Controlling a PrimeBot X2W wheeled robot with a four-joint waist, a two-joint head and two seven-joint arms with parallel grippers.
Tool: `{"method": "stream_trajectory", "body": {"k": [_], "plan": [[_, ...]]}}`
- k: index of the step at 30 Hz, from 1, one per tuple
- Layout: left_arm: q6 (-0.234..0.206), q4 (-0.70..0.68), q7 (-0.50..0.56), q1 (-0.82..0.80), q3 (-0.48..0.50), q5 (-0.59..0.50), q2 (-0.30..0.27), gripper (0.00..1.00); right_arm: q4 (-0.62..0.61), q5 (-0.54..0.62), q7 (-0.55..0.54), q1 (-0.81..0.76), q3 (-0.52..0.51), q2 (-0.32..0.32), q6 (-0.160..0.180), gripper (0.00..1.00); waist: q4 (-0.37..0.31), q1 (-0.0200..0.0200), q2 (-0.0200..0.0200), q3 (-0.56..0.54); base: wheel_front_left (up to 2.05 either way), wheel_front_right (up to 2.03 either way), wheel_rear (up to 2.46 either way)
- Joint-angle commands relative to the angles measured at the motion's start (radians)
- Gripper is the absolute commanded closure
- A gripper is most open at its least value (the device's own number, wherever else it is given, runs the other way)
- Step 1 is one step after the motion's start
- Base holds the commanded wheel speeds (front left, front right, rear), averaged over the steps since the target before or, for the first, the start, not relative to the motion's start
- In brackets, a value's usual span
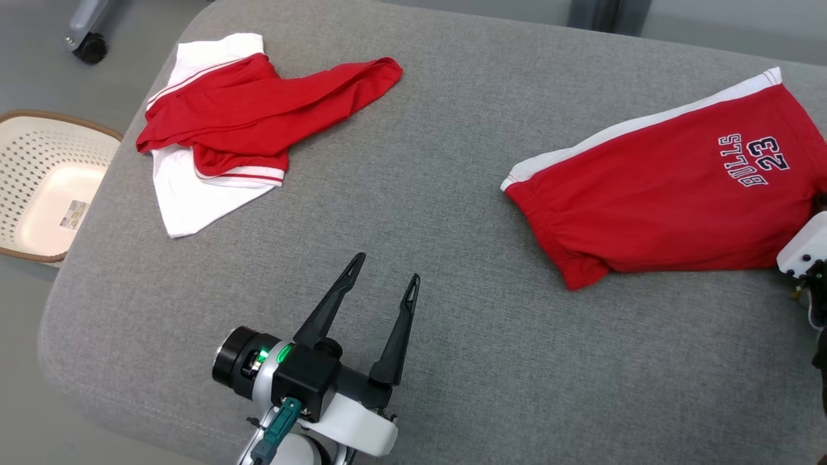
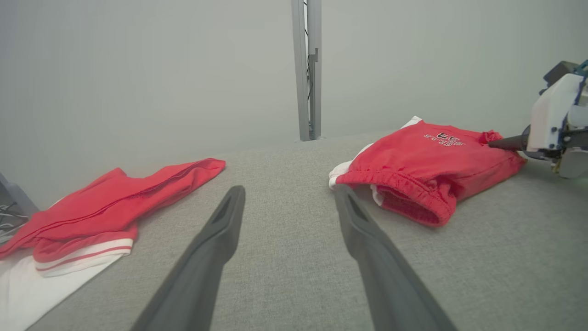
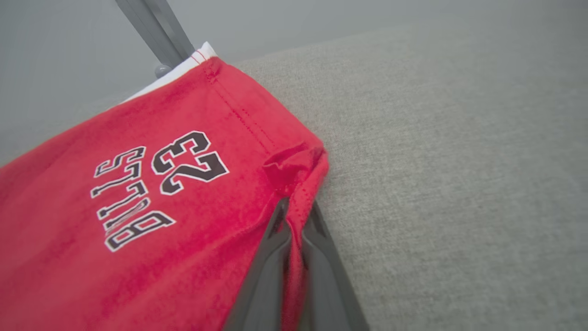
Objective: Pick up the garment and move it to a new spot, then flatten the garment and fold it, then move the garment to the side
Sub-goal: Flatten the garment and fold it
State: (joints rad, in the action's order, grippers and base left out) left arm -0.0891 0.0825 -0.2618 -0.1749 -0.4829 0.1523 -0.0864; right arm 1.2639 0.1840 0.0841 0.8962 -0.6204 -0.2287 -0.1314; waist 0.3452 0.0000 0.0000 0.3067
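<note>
Right wrist view: red shorts [image 3: 193,239] read "BULLS 23".

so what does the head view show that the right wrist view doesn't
Head view adds the open left gripper, a crumpled red and white shirt and a pale basket beside the cushion. Right wrist view adds the close look: the right gripper shut on a pinched corner of the shorts. Both share the red shorts with the 23 print, lying on the grey cushion.
</note>
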Motion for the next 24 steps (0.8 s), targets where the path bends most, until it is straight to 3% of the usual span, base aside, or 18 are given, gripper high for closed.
{"method": "stream_trajectory", "body": {"k": [1,12,24], "plan": [[0.002,-0.002,-0.004,0.004,0.005,-0.004,-0.002,0.00,-0.004,0.017,0.003,-0.021,-0.019,0.001,0.001,1.00,-0.013,0.0000,0.0000,-0.005,0.00,0.00,0.00],[0.009,-0.013,-0.004,0.024,0.024,-0.014,0.001,0.00,-0.004,0.050,0.122,-0.080,-0.108,0.090,0.001,1.00,-0.123,0.0000,0.0000,-0.053,0.00,0.00,0.00],[0.006,-0.026,-0.004,0.063,0.062,-0.018,-0.005,0.00,-0.035,-0.119,0.179,-0.221,-0.124,0.124,0.003,1.00,-0.250,0.0000,0.0000,-0.090,0.00,0.00,0.00]]}}
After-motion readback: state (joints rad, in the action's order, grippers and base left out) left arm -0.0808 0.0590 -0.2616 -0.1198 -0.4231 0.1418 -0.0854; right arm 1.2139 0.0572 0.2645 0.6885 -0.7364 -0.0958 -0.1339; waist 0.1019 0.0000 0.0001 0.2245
